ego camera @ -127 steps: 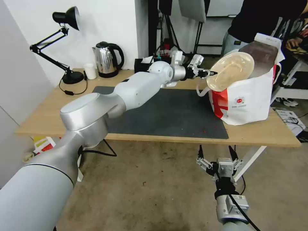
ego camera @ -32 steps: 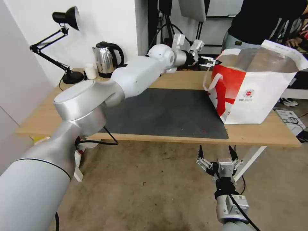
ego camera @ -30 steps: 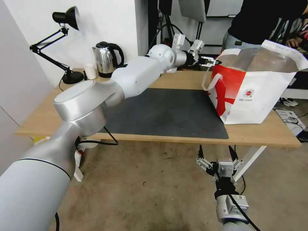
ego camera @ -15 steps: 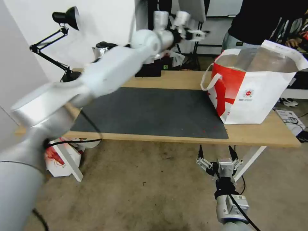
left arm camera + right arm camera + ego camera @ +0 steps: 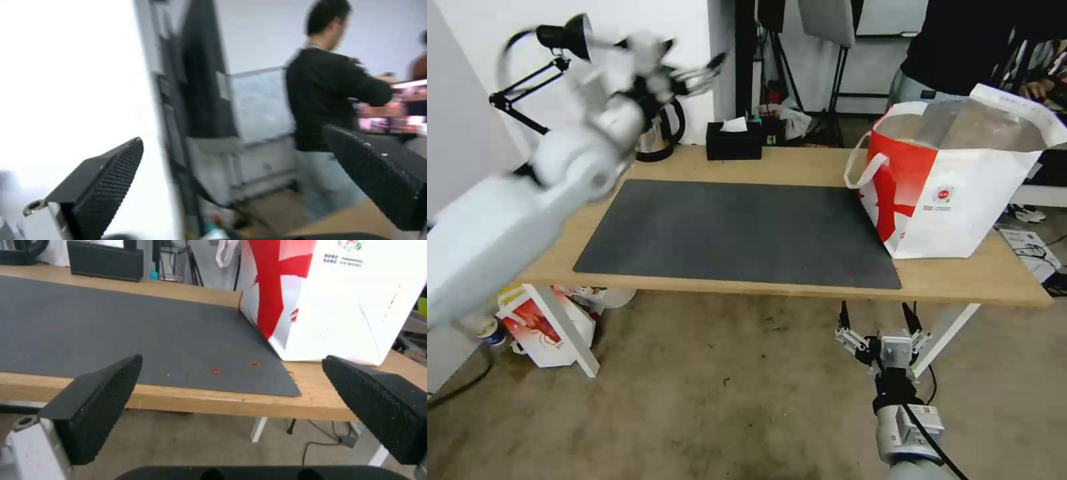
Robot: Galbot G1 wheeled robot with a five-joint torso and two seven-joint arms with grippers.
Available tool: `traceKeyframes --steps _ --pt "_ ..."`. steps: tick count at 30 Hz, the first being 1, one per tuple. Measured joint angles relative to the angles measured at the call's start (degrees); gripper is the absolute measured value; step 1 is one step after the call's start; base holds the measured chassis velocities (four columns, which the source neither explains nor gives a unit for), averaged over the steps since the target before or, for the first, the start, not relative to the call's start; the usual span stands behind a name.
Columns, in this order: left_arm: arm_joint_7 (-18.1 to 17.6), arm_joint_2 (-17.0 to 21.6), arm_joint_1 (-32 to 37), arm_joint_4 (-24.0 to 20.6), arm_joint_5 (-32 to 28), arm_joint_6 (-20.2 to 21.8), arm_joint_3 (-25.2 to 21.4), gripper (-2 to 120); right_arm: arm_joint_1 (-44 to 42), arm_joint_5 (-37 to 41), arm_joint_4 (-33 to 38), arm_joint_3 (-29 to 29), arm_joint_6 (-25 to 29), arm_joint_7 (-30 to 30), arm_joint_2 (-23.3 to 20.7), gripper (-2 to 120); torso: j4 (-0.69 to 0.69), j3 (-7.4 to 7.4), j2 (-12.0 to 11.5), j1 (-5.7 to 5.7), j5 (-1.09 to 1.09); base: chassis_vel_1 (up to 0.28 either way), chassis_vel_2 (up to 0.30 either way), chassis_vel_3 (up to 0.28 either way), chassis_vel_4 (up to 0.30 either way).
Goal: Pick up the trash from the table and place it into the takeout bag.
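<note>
While the takeout bag (image 5: 960,190) stands upright on the table (image 5: 980,277) near its right end, by the front edge, its mouth gapes upward and shows the silvery lining. Its long axis runs roughly along the table's length, the red panel facing the left end and the broad white side with the small round logo facing the front edge. Its left bottom corner rests on the right edge of the dark-grey mat (image 5: 740,230); one white loop handle hangs over the red panel. No trash lies on the mat or the bare wood; what the bag holds cannot be made out from here.

The left gripper (image 5: 697,72) is raised in the air above the table's back left corner, in front of the kettle (image 5: 657,137) and near the black desk lamp (image 5: 564,37), well apart from the bag. Its fingers (image 5: 102,186) are spread wide with nothing between them, and they point toward the right end of the table.

The right gripper (image 5: 875,319) is held in front of the table, slightly above the height of its top, near the right-hand leg. Its fingers (image 5: 95,400) are likewise parted and empty, pointing level, forward toward the front edge and the bag's lower corner.

A black tissue box (image 5: 734,143) sits at the back edge, near the middle.
</note>
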Motion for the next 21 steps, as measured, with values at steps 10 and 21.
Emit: traceKeyframes --steps 10,21 --pt "1.0 -8.91 41.28 -10.52 15.98 -5.53 -28.36 100 0.01 0.0 0.0 0.01 0.0 0.0 0.02 100 -0.06 0.01 0.0 0.0 0.04 0.0 0.0 0.0 0.0" --pt "3.75 -34.0 66.65 -16.4 37.58 -14.92 -35.42 100 0.0 0.0 -0.01 0.0 0.0 -0.01 0.0 100 0.0 0.01 0.0 -0.01 0.03 0.0 0.0 0.0 0.0"
